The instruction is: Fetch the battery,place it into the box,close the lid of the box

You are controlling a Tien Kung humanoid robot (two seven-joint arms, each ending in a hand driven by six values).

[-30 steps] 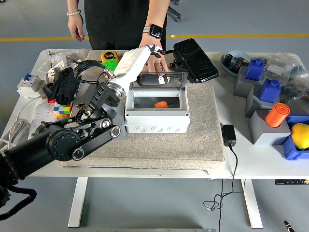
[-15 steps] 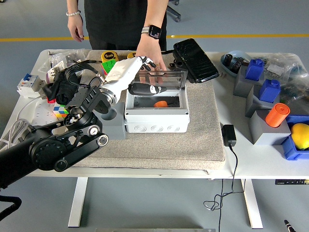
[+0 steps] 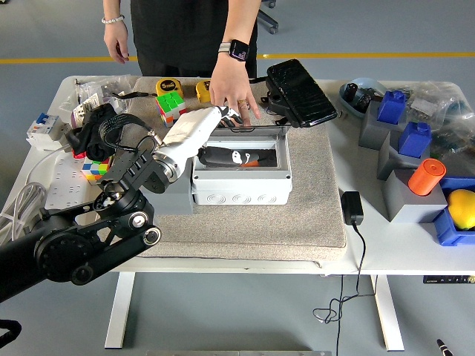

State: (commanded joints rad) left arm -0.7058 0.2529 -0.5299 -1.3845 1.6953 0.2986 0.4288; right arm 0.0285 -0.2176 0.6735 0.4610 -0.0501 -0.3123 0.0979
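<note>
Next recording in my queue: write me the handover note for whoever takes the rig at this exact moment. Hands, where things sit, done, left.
Left hand: white shell, fingers behind the raised clear lid of the grey box, swinging it forward; it grasps nothing.
Right hand: out of view.
Person's hand rests at the lid's far edge, by the hinge.
Battery: an orange object shows inside the box under the lid, probably it.
Done: battery appears placed.
Left: the lid still stands roughly upright and the box is open; press shut and withdraw.

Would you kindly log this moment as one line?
left hand: behind lid, swinging it forward | box: open | person's hand: behind lid | right hand: out of view
</note>
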